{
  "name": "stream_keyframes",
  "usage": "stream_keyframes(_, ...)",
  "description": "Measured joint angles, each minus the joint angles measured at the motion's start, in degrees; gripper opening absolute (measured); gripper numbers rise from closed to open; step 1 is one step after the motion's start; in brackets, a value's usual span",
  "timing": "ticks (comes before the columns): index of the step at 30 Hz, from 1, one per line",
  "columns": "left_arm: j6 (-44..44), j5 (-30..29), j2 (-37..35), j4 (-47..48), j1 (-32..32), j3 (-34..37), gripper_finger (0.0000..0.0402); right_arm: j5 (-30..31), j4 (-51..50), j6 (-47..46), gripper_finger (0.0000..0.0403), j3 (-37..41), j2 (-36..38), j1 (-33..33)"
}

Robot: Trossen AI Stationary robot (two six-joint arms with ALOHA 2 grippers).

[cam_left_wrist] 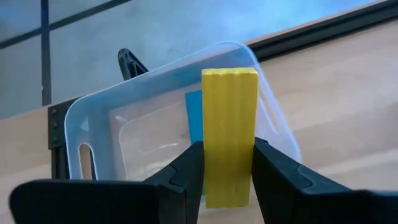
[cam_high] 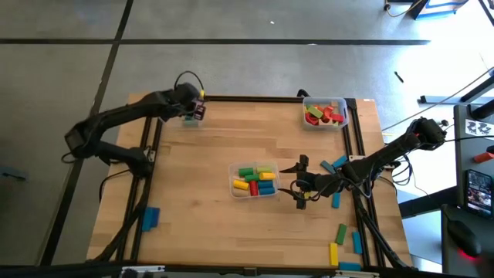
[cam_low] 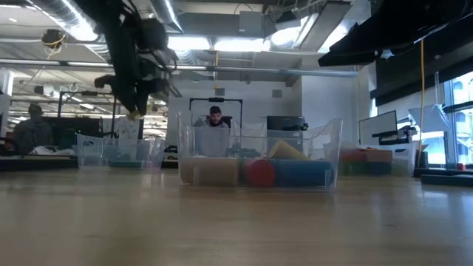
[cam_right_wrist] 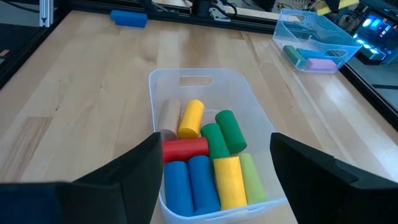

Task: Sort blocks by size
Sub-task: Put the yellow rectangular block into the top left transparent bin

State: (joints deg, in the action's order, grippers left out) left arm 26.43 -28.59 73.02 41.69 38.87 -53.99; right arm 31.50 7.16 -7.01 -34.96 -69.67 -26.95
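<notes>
We see the left end effector (cam_left_wrist: 227,186) gripping a yellow block (cam_left_wrist: 229,134) upright above a clear bin (cam_left_wrist: 124,134) at the bench's (cam_high: 216,147) far left corner. The right end effector (cam_right_wrist: 214,171) hangs open just to the right of the middle bin (cam_right_wrist: 205,84) of coloured blocks (cam_right_wrist: 208,165).

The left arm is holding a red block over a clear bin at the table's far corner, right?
Not quite: the block pinched in the left gripper is yellow, not red, as the left wrist view shows. The rest holds: it hangs over the clear bin at the far corner.
</notes>
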Motion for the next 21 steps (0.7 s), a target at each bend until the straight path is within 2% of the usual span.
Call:
stream_keyframes(11, -1.0, 4.4, 7.1, -6.6, 9.0, 4.2, 0.0113, 0.0, -0.6, 0.0, 0.0285, 0.0, 0.0, 0.0)
stream_keyframes(21, -0.7, 4.4, 10.3, -6.9, 11.5, 4.2, 0.0114, 0.0, -0.8, 0.0, 0.0285, 0.0, 0.0, 0.0)
